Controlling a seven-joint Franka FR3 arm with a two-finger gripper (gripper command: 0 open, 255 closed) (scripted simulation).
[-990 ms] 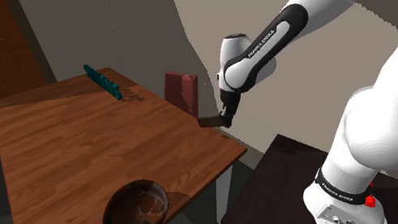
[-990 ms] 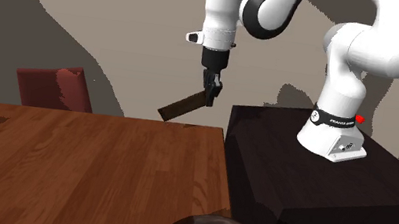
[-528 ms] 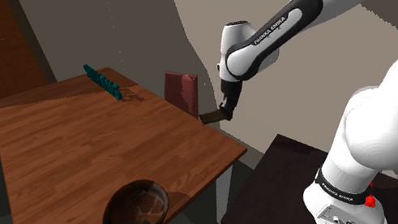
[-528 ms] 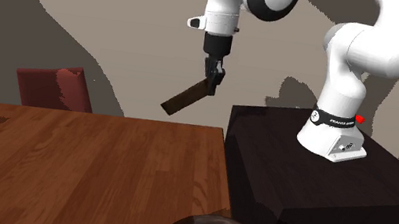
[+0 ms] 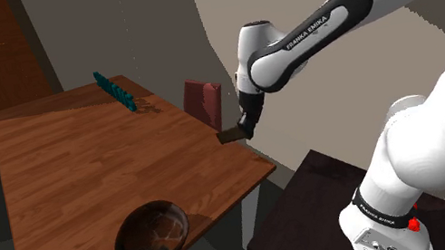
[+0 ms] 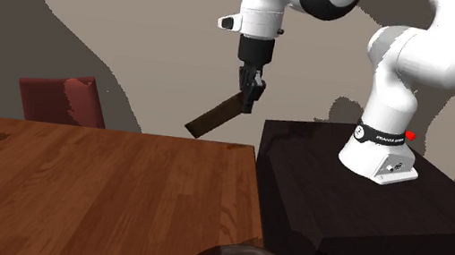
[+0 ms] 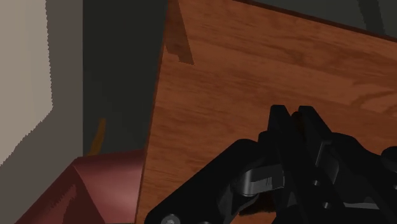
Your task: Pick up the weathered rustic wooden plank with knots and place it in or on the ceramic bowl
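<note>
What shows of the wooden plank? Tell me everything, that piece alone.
The plank is a small, flat, dark brown strip that looks like wood. The gripper is shut on its upper end, so it hangs tilted, its free end lower and toward the second exterior view's left. It is in the air near the table's edge, clear of the tabletop and touching nothing else.

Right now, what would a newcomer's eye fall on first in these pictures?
The black gripper holds a dark brown plank tilted in the air, by the wooden table's edge near a red chair. Next comes the dark glossy bowl at the table's near edge in the shoulder view.
</note>
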